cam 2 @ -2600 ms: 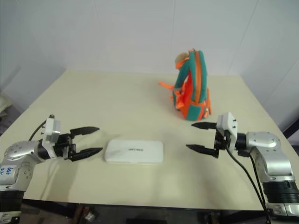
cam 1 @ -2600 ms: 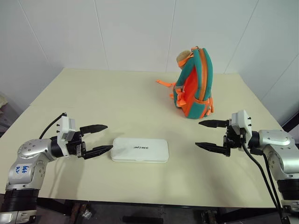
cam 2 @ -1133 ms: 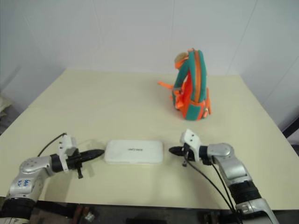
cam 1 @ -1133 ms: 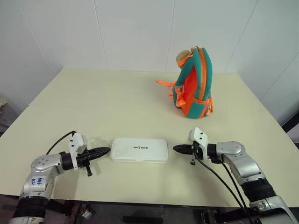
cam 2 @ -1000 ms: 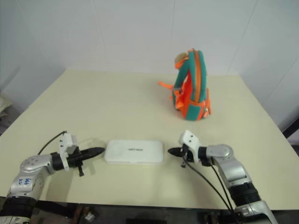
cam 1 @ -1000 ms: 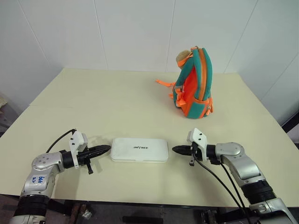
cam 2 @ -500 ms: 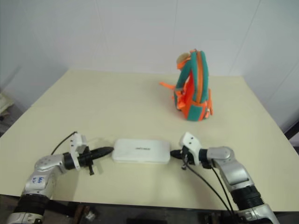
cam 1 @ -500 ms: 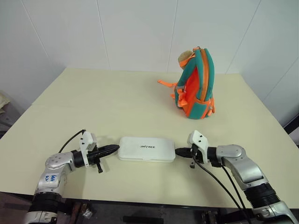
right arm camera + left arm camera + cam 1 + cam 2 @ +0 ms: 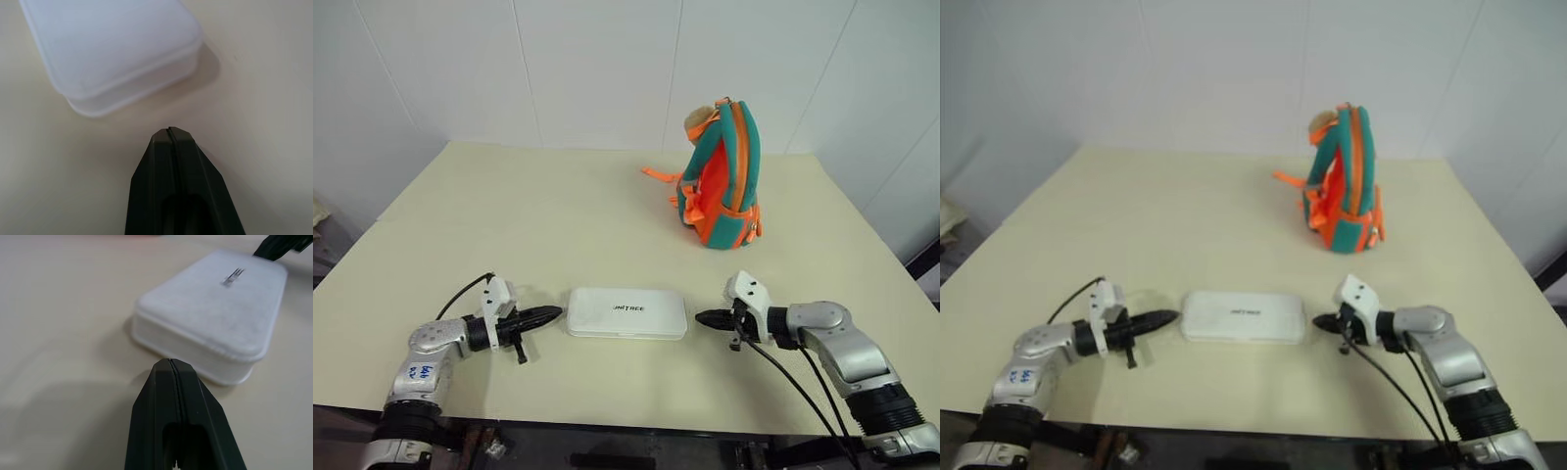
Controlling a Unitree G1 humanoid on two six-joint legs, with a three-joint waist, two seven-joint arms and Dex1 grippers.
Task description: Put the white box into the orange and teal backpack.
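The white box point(image 9: 626, 313) is lying flat near the front edge of the surface point(image 9: 558, 215), w/ the backpack point(image 9: 721, 176) standing upright well behind it. The box is being flanked by both pincers, left point(image 9: 553, 314) & right point(image 9: 702, 319), each pressed fully closed, just off either end, nothing being held.

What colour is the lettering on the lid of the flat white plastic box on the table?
Dark, on the flat white plastic box; clearest in the left eye view.

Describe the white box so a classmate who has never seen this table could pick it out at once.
On the cream table, look near the front edge, well short of the upright orange and teal backpack. The white box lies flat there: long, round-cornered, with small dark lettering on its lid.
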